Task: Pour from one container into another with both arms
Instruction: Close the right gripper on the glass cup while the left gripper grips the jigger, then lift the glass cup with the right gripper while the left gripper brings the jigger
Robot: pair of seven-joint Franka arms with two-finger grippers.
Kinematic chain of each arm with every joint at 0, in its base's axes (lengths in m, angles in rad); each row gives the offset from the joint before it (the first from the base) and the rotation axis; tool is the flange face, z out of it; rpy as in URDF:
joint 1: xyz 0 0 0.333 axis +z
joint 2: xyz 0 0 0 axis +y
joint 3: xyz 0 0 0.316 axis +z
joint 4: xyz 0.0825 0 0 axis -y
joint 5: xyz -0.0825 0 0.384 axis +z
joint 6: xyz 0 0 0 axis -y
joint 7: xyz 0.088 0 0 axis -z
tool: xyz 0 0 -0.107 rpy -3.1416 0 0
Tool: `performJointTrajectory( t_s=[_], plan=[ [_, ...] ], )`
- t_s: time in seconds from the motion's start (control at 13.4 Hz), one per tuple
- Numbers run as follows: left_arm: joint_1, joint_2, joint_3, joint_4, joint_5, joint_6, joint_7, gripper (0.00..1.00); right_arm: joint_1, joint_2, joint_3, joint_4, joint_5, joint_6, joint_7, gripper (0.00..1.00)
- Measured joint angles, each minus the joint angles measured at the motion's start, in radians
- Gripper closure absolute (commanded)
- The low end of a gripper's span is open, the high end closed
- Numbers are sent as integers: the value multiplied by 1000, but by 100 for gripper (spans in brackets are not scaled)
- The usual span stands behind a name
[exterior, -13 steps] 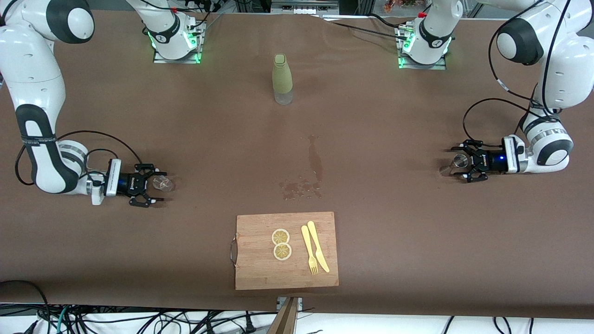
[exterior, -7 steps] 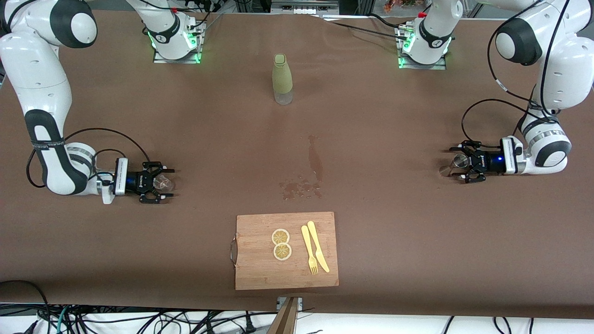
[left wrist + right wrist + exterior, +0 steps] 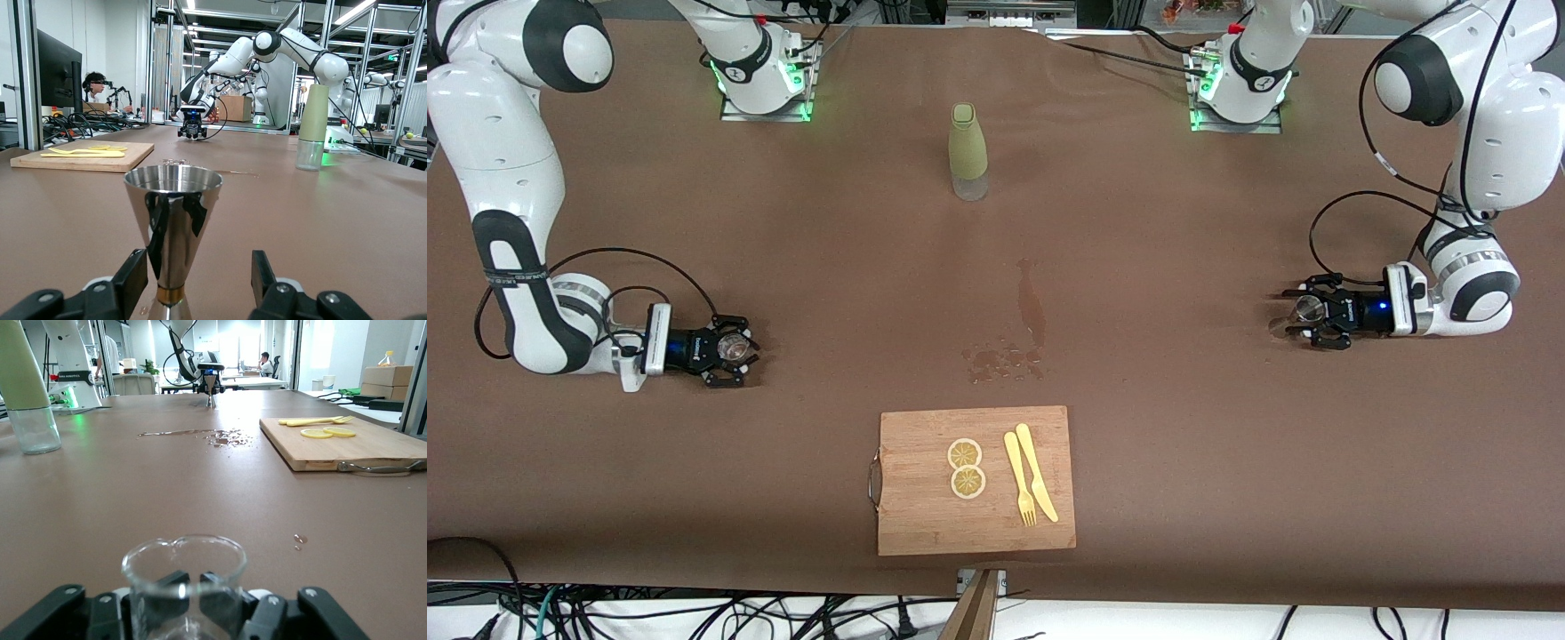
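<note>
Right jaws now tight on beaker [image 3: 183,583]; jigger [image 3: 173,230] between left jaws.

Both arms reach low, right tool [image 3: 734,348] clamped (left tool [image 3: 1303,311] parted).

Brown-covered table [image 3: 1227,462], dark wet streak [image 3: 1032,307] mid-surface. Tangled cables [image 3: 694,613] on pale floor at near edge. Aluminium frame posts [image 3: 27,73], monitor [image 3: 59,70], bright ceiling strips. Cardboard boxes [image 3: 395,381], possibly sunlit windows.
</note>
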Motion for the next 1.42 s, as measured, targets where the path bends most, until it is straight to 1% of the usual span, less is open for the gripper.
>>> performJointTrajectory(
  t_s=[0.3,0.37,0.45,0.52,0.6,0.67,0.9,1.04,1.19,1.42],
  plan=[
    [1,0,2,0,0,1,0,33,0,0,1,1,16,-37,65,100],
    [1,0,4,0,0,2,0,38,-1,0,7,5,26,-51,94,100],
    [1,0,5,0,0,2,0,58,-1,0,19,17,30,-57,134,100],
    [2,0,6,0,0,2,1,73,1,-1,35,37,30,-60,180,100],
    [2,0,6,0,0,2,1,84,8,-2,53,63,30,-62,233,100],
    [2,0,6,0,0,2,2,100,25,-5,65,96,30,-63,287,100],
    [2,2,6,0,0,4,11,100,131,-17,75,188,30,-64,398,100],
    [2,2,6,1,-18,5,30,100,213,-30,75,209,30,-47,423,100],
    [1,2,3,2,-33,8,31,100,279,-61,75,219,30,11,512,100],
    [-9,3,-4,9,-33,8,29,100,369,-145,75,226,12,113,703,100]
  ],
)
